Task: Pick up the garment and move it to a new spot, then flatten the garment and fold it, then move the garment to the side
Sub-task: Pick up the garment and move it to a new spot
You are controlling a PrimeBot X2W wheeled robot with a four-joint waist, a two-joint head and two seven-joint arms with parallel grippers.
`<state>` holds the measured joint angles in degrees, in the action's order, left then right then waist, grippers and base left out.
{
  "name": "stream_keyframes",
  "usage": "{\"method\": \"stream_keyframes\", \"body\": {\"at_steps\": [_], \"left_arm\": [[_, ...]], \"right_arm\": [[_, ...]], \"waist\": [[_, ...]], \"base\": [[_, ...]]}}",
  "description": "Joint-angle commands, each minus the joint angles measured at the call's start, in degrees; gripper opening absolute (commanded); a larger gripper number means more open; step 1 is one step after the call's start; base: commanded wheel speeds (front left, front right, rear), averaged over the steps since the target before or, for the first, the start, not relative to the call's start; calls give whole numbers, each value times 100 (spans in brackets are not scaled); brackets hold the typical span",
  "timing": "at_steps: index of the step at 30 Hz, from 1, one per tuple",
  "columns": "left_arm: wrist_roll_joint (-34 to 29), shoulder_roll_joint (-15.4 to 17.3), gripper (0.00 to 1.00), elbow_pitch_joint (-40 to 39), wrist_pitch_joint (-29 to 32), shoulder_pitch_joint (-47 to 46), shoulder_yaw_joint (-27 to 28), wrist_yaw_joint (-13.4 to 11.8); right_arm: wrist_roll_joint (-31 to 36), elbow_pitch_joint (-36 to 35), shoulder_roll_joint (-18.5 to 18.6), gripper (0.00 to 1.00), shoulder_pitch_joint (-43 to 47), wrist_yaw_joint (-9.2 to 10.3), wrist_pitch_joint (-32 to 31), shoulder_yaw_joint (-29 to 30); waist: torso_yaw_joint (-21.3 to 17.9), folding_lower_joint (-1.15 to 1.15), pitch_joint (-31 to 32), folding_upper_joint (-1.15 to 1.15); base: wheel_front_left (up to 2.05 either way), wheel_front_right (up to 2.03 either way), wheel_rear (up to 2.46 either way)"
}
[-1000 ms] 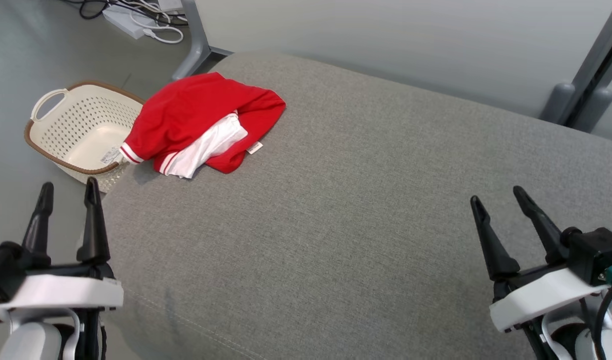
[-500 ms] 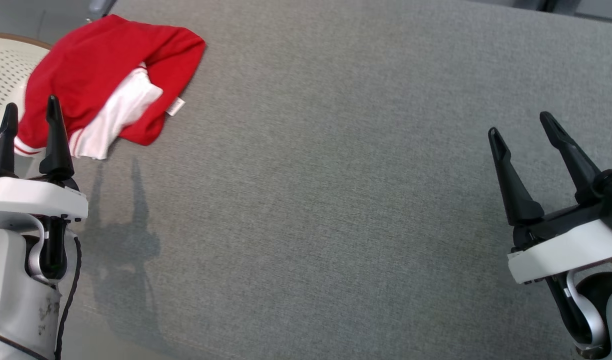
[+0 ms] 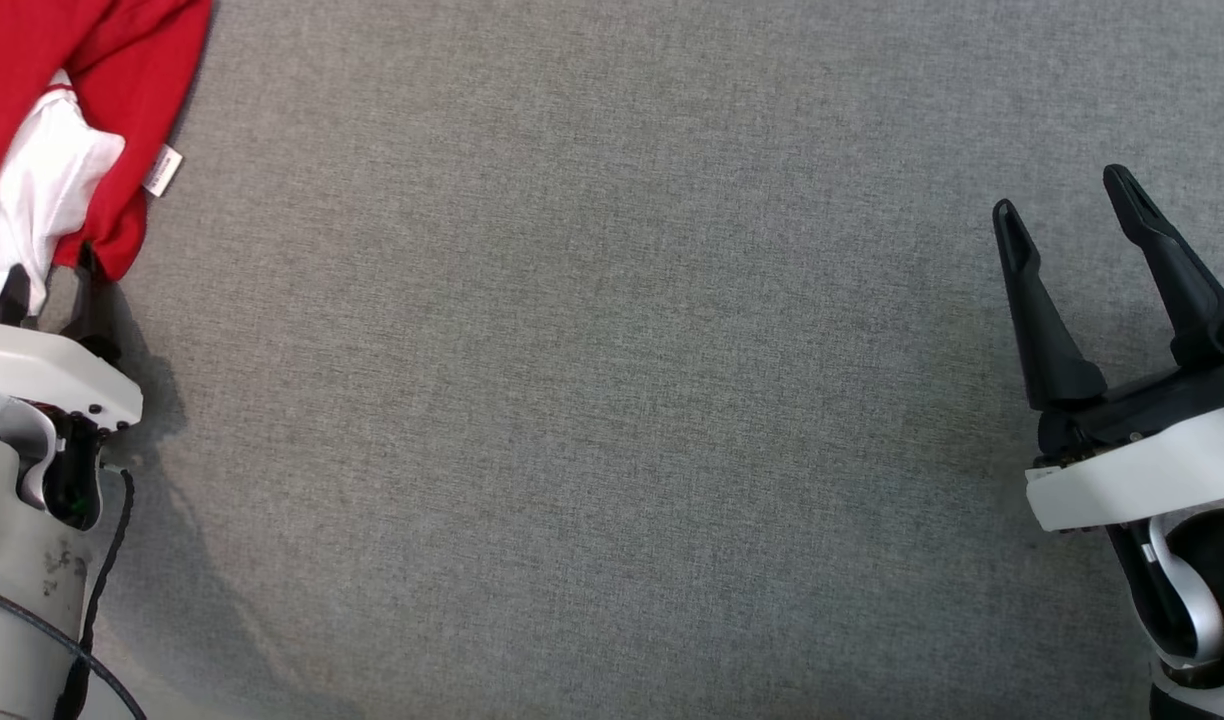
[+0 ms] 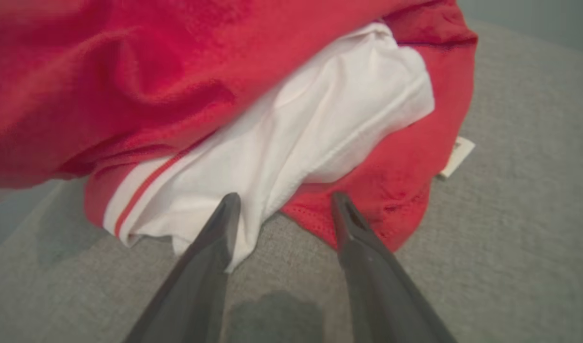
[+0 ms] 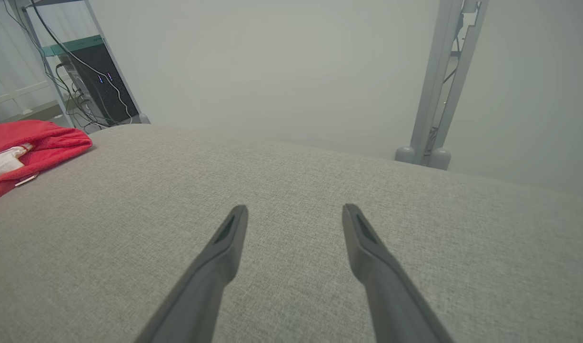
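Observation:
The garment [image 3: 82, 90] is a crumpled red top with a white inner part and red-striped cuffs, lying at the far left of the grey cushion [image 3: 592, 400]. In the left wrist view the garment [image 4: 253, 109] spreads right in front of my open left gripper [image 4: 284, 200], whose fingertips reach its near hem, one over the white cloth and one at the red edge. My left gripper [image 3: 52, 275] sits low at the left edge of the head view. My right gripper [image 3: 1067, 195] hovers open over bare cushion at the right, far from the garment [image 5: 29, 147].
A small white label [image 3: 162, 170] sticks out of the garment's right edge. Beyond the cushion stand a pale wall, a grey metal post [image 5: 444, 76] and a rack with cables [image 5: 82, 71] at the far left.
The head camera has tilted down and right, so the basket and floor have left the picture. My left gripper has advanced to the garment's near edge. The right gripper has also moved, and sits lower.

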<state>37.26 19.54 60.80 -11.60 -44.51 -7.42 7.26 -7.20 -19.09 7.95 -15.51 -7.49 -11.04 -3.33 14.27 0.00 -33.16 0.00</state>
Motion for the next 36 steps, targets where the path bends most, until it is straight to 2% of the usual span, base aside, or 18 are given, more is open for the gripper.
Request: {"method": "stream_keyframes", "body": {"at_steps": [1, 2, 3, 12, 17, 25, 31, 36], "left_arm": [[66, 48, 43, 46, -18, -85, -70, 30], [124, 72, 3, 62, -42, -107, -115, 30], [197, 81, 0, 50, -86, -126, -155, 31], [351, 506, 0, -338, -334, -51, -409, 19], [-28, 788, 0, -1188, -347, 199, 23, -38], [-749, 791, 0, -3120, -347, 1174, 516, -445], [-859, 826, 0, -4464, -240, 2163, 601, -806], [-897, 736, 0, -5869, 200, 3197, 546, -1222]], "right_arm": [[4, 19, 23, 100, -76, -2, 59, 14], [4, 33, 9, 100, -74, -2, 66, 16], [5, 53, 1, 100, -75, -2, 77, 30], [-65, 263, -117, 100, 27, -2, 313, 157], [-83, 440, -150, 100, 121, -2, 501, 233], [-167, 654, -259, 100, 436, -2, 764, 343], [-73, 761, -323, 100, 676, -2, 882, 337], [-118, 783, -372, 100, 843, -2, 974, 312]], "waist": [[-32, 0, -35, 0], [-33, 0, -35, 0], [-30, 0, -22, 0], [6, 0, 301, 0], [-22, 0, 701, 0], [-212, 0, 1370, 0], [-523, 0, 1720, 0], [-947, 0, 1954, 0]], "base": [[0, 0, 0], [0, 0, 0], [0, 0, 0], [0, 0, 0], [0, 0, 0], [0, 0, 0], [0, 0, 0], [0, 0, 0]]}}
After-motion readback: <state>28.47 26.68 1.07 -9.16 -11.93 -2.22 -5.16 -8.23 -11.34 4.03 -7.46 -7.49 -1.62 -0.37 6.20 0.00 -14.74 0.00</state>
